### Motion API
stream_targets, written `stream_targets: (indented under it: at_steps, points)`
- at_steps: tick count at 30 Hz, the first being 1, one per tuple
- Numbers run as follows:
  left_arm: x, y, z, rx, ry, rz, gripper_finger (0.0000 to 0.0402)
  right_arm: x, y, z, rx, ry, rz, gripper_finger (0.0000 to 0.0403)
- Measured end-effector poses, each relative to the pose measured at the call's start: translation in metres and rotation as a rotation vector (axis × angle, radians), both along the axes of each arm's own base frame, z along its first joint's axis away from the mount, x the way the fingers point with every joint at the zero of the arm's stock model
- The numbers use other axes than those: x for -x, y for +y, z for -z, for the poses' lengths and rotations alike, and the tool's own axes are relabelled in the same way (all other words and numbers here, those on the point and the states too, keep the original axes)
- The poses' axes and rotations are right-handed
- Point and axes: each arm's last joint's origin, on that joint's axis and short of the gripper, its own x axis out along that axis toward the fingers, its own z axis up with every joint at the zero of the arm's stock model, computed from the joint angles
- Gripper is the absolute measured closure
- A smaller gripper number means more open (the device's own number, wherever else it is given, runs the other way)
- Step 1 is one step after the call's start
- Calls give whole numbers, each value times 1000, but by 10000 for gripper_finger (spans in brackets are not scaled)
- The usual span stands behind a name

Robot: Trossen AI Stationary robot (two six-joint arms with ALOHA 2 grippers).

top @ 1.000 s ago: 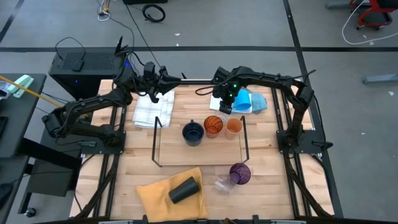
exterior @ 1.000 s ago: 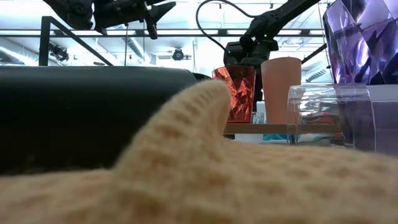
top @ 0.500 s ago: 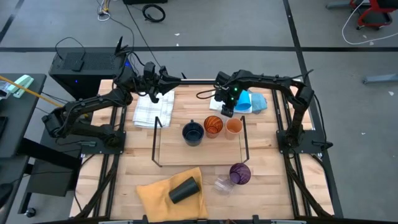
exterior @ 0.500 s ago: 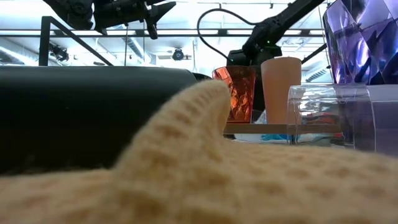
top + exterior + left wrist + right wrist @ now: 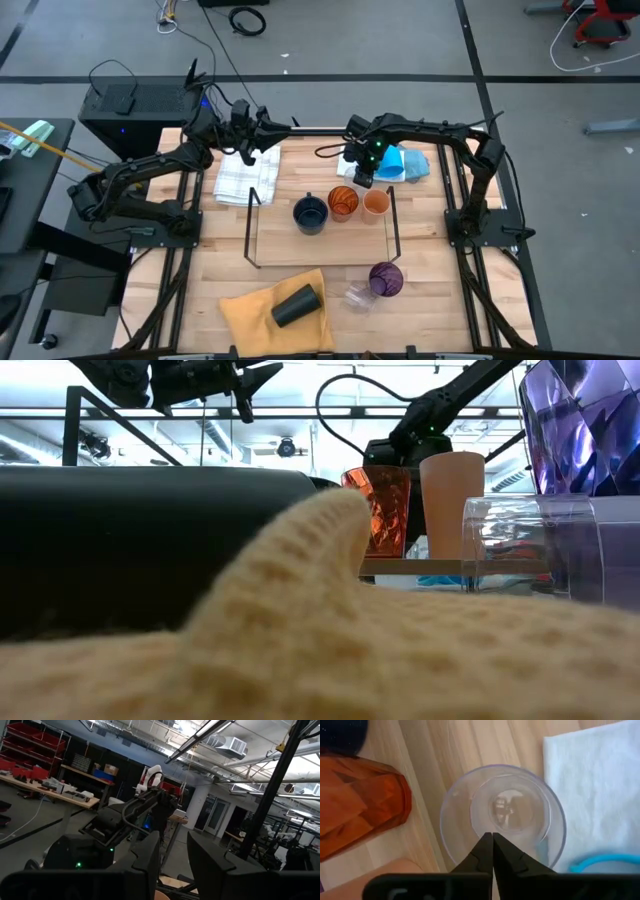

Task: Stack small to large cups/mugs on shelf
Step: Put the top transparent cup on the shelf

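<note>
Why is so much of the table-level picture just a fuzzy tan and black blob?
In the low view, the yellow cloth and black cup lie right against the lens, out of focus; the orange cups farther back are sharp, backlit by bright ceiling lights. The high view is evenly lit and sharp.

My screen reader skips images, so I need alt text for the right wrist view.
The right claw, shut, points down over a clear glass standing on the wooden table. A faceted orange cup stands beside the glass, with a white cloth on the opposite side.
</note>
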Motion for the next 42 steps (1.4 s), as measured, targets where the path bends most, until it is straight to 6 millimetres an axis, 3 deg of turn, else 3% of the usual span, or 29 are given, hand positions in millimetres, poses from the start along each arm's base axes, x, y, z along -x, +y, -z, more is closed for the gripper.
stream_targets:
  at_steps: [15,25,31,42]
  points:
    - [0,0,1,2,5,0,294,-4,-4,-13,14,-35,14,386]
    - [-1,0,2,-8,22,-7,294,-14,-9,-49,81,-114,-26,292]
    - [-1,1,2,-9,23,-7,294,-4,-19,-39,126,-33,22,253]
    - [-1,1,3,-18,23,-10,294,5,-20,-17,112,27,61,265]
